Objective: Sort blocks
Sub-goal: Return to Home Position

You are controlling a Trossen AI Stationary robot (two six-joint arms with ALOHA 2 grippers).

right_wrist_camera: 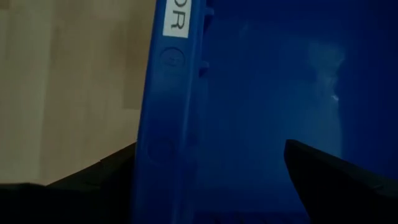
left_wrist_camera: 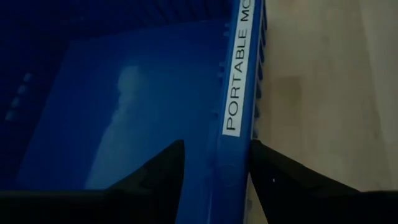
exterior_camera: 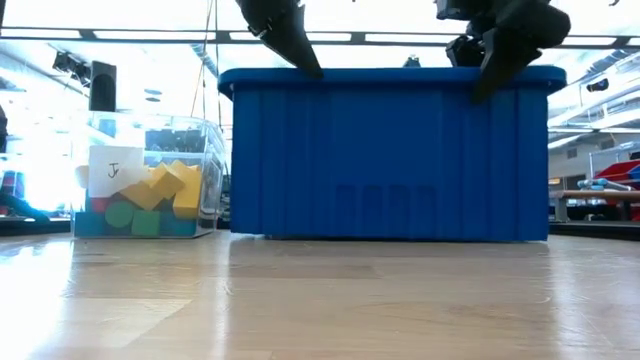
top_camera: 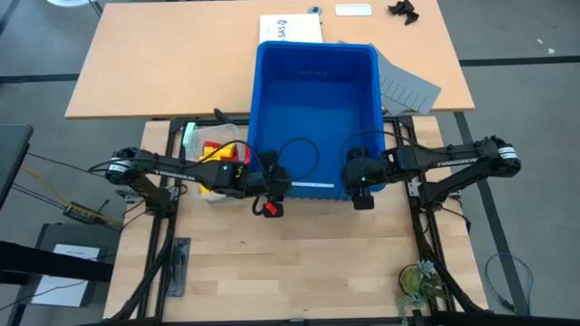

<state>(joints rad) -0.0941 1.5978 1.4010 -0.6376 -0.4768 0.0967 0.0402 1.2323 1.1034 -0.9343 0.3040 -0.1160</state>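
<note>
The blue bin (top_camera: 313,109) stands mid-table (top_camera: 308,263) at the far edge and shows only its bare floor. Just beside it, toward the left edge, a clear tub (exterior_camera: 150,140) holds the blocks (exterior_camera: 165,185), a heap of yellow, red, green and blue. The left claw (left_wrist_camera: 216,149) hangs part open astride the bin's near rim, one finger inside and one outside. The right claw (right_wrist_camera: 210,146), open wide, straddles the same rim nearer the right edge. Papers (top_camera: 290,27) lie beyond the bin, and a plant (top_camera: 421,281) sits at the near right corner.
</note>
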